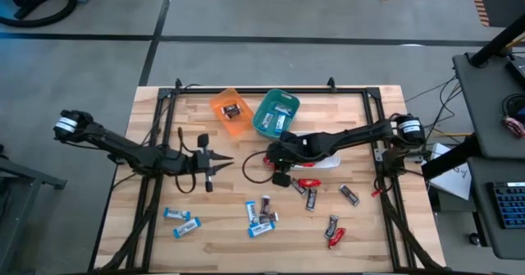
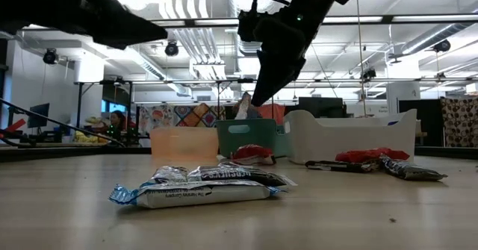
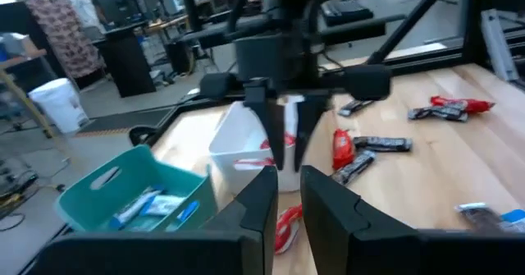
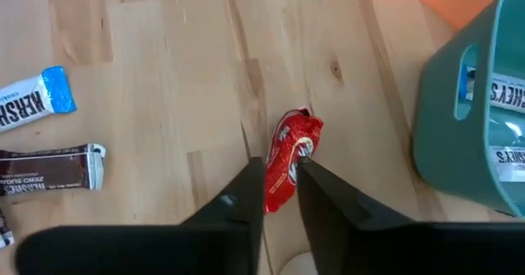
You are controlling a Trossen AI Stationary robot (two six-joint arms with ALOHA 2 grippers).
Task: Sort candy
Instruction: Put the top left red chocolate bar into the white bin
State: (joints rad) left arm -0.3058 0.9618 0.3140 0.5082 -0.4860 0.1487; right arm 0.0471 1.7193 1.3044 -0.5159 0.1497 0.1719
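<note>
Wrapped candy lies loose on the wooden table: blue-and-white bars, a mixed cluster, dark bars and red ones. One red candy lies flat on the wood between the two arms. My right gripper hangs open above it, slanting down, with its fingertips on either side of the candy in the wrist view but well above the table. My left gripper is held level at the table's left, narrowly open, pointing at that candy and holding nothing.
At the table's far middle stand an orange bin holding dark bars and a teal bin holding blue-and-white bars. A white bin with red candy stands under my right arm. The black frame rails run round the table's edges.
</note>
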